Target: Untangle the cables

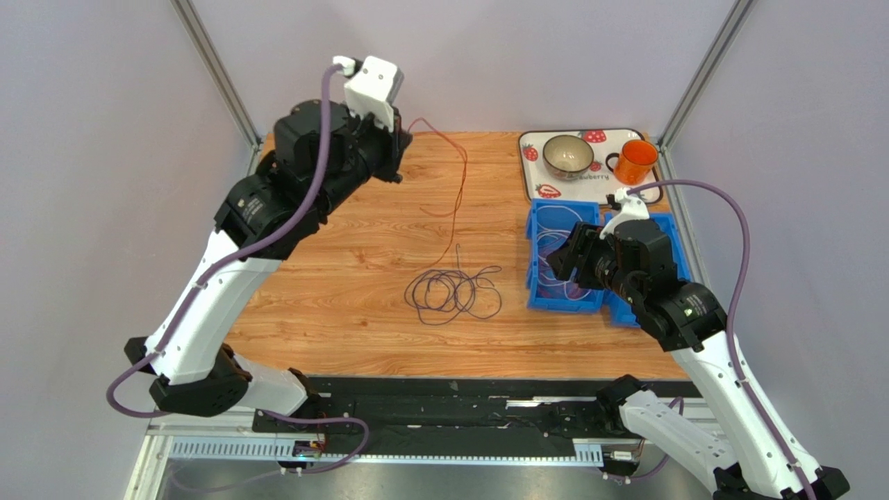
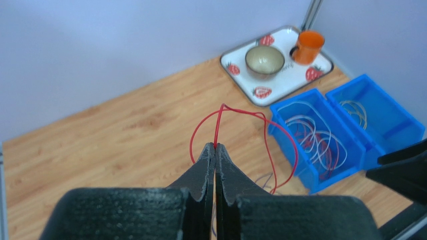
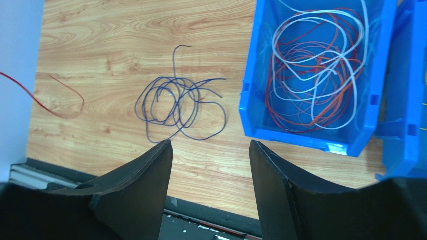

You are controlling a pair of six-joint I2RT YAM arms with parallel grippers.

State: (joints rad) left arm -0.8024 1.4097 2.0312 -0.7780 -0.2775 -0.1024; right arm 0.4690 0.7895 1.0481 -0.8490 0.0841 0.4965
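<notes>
Clenched in the left hand (image 2: 215, 146), a thin orange-red wire (image 2: 217, 122) is held above the wooden bench (image 2: 100, 140). The right hand (image 3: 210, 143) is found released.

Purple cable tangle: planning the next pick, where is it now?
In the top view the purple cable tangle lies on the table near its middle, just left of the blue bin, close to the red cable's trailing end.

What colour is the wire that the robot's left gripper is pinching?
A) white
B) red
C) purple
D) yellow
B: the left gripper is shut on a thin red wire, which loops out from between its fingertips over the wooden table.
</notes>
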